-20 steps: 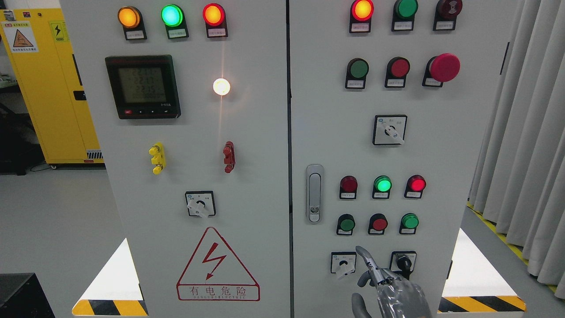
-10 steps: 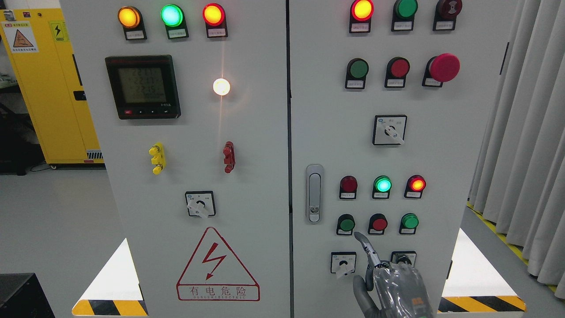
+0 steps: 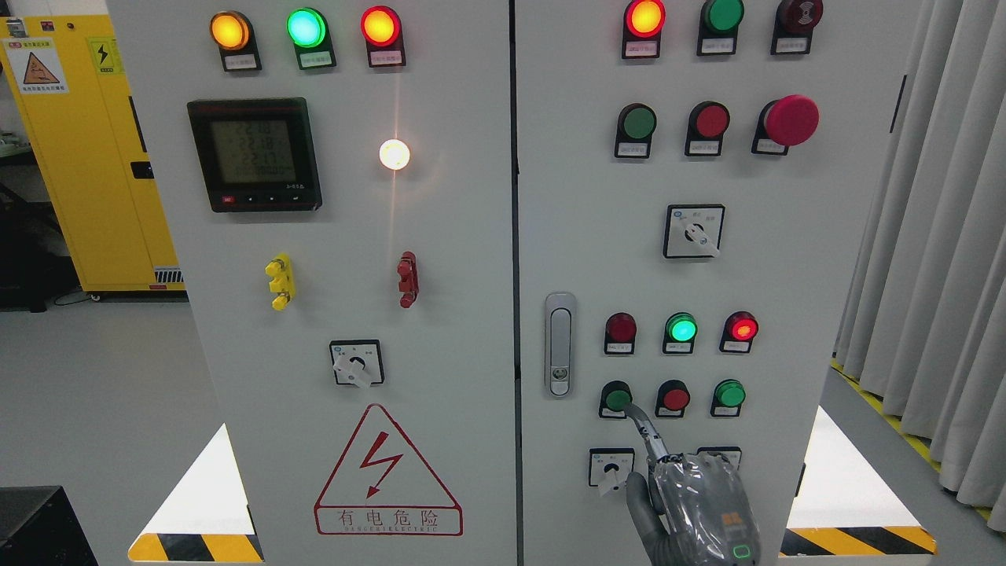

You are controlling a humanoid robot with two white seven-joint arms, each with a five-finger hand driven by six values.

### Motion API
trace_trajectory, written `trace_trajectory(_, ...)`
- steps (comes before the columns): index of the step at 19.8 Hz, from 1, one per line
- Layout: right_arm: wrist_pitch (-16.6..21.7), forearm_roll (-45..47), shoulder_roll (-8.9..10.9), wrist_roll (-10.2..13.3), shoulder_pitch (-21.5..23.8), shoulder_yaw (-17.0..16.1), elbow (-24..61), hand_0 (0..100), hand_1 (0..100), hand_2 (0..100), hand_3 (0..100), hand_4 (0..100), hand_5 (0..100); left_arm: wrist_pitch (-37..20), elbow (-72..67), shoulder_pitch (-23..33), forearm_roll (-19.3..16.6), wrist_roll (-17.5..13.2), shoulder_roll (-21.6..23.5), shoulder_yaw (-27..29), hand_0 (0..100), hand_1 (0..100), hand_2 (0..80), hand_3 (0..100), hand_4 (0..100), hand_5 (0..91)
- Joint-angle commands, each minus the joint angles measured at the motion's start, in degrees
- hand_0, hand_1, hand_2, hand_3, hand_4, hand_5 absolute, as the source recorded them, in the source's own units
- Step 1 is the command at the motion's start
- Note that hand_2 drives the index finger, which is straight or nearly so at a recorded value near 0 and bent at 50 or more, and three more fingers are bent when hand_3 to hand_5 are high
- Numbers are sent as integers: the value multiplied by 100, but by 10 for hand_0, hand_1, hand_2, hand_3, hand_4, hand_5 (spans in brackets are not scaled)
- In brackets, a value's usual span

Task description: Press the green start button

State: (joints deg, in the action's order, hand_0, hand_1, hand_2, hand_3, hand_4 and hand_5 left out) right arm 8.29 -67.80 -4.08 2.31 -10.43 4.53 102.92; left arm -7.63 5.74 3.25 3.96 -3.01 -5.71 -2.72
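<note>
The dark green start button sits at the left of the lower button row on the right cabinet door. My right hand, wrapped in clear plastic, rises from the bottom edge below it. Its index finger is stretched up and to the left, and the tip meets the button's lower right edge. The other fingers are curled in and hold nothing. The left arm does not show.
A red button and a bright green button stand right of the start button, with lit indicator lamps above. A rotary switch is just left of my hand. The door handle is further left.
My right hand has risen and moved slightly left. The index fingertip went from beside the rotary switch up to the edge of the dark green button.
</note>
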Motion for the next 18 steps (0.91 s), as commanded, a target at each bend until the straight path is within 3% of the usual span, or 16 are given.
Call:
trace_trajectory(1, -11, -14, 4, -2, -99, 74, -237, 866, 975, 0, 992, 1000, 1000, -1, -3, 0, 0, 2, 0, 0, 120, 556, 0, 0, 0, 0)
trace_trajectory(8, -12, -6, 4, -160, -144, 91, -281, 880, 977, 0, 994, 1000, 1000, -1, -3, 0, 0, 2, 0, 0, 120, 556, 0, 0, 0, 0)
trace_trajectory(18, -29, 30, 4, -160, -258, 65, -404, 893, 976, 0, 994, 1000, 1000, -1, -3, 8, 0, 2, 0, 0, 120, 556, 0, 0, 0, 0)
